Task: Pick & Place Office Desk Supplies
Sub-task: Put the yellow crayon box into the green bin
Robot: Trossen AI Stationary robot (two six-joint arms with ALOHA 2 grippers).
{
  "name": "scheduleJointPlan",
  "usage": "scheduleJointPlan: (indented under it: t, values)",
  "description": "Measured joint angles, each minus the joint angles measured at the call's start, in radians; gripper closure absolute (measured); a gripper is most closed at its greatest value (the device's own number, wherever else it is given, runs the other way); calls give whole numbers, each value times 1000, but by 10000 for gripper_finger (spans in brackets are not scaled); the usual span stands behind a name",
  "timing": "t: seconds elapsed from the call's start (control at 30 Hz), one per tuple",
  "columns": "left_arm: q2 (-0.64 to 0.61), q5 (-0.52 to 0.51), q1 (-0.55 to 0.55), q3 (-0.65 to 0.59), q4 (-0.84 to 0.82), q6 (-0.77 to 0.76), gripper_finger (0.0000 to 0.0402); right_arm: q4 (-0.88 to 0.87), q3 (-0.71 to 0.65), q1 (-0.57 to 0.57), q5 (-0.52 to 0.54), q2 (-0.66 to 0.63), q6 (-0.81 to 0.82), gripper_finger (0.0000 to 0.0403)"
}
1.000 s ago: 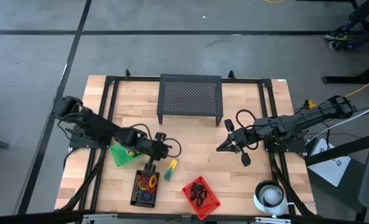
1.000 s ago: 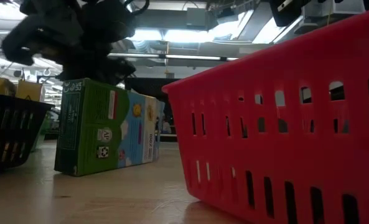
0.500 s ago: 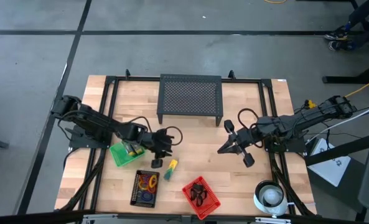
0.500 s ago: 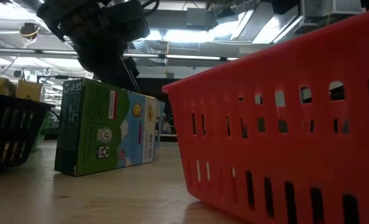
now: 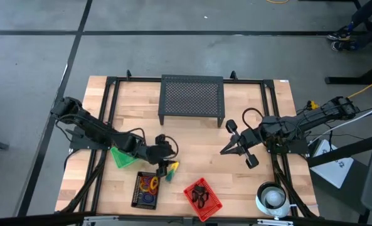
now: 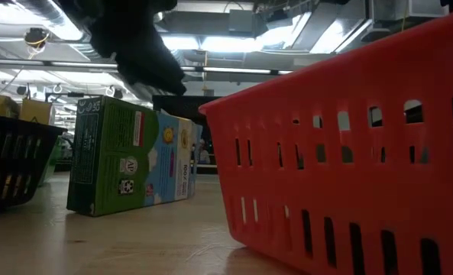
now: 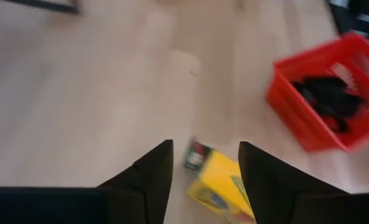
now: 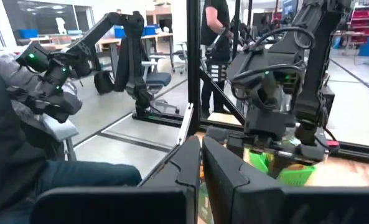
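Left gripper (image 7: 200,163) moved from black basket (image 5: 145,190), fingers now apart over crayon box (image 5: 171,170); next pick. Right gripper (image 5: 228,148) fingers together, idle.

Even overhead light, ceiling strips glaring in the low view; left wrist view motion-blurred.

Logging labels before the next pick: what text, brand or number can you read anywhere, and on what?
Crayon box, lying on the table: printing and small pictures on its green and blue faces, too small to read.
Same crayon box from the left wrist view: label blurred, unreadable.
Red basket: no text seen.
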Motion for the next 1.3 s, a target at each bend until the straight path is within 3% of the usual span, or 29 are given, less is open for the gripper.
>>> scheduleJointPlan:
  t: [0.17, 0.37, 0.5, 0.73, 0.87, 1.07, 1.3]
  values:
    - [0, -247, -74, 16, -9, -30, 222, -6, 0, 0, -71, 22, -39, 383]
    - [48, -472, -165, 16, 7, -111, 222, -31, 0, -1, 15, 107, -45, 382]
    - [94, -569, -206, 16, 57, -202, 222, 6, 1, 0, 44, 147, -85, 382]
    - [144, -553, -220, 41, 99, -307, 219, 19, 0, 0, 79, 214, -48, 382]
    - [152, -461, -205, 67, 94, -361, 210, 10, 0, 0, 93, 232, -44, 382]
    - [152, -388, -179, 138, -25, -487, 192, -22, -1, 0, 169, 232, -23, 382]
    - [152, -349, -154, 162, -165, -633, 181, -57, -1, 0, 140, 232, 8, 381]
